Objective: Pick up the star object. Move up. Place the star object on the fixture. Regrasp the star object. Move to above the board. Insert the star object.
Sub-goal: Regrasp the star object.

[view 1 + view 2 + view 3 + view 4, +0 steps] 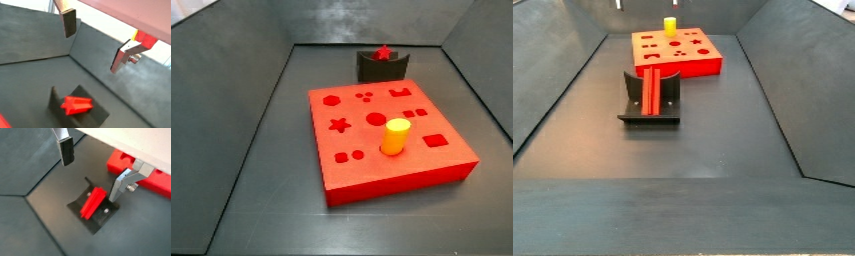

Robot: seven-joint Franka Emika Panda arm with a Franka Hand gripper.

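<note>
The gripper [90, 170] hangs released above the fixture [80, 215], its two flat silver fingers [65, 148] with dark pads spread wide and nothing between them; in the side views it barely shows, only the finger tips at the top edge of one. The star object [93, 204] lies tilted on the fixture, resting along the dark bracket, well below the open fingers and not touched by them. From here the regrasp looks like the risky step, in my judgement: the peg is slim and ridged, so if the jaws close off-centre or across the ridges at a slant, it could roll in the notch, slide down the bracket or be pinched crooked, and a crooked hold would later jam at the star hole. The fixture is matte, nearly black and hard-edged, an L shape on a flat base plate with two small screws. The star object [648, 88] is glossy red plastic, long and fluted. Further right in a side view sits the board [385, 150], a thick red slab cut with star, round and square holes, with a smooth yellow cylinder peg [396, 137] standing upright in one of them.
</note>
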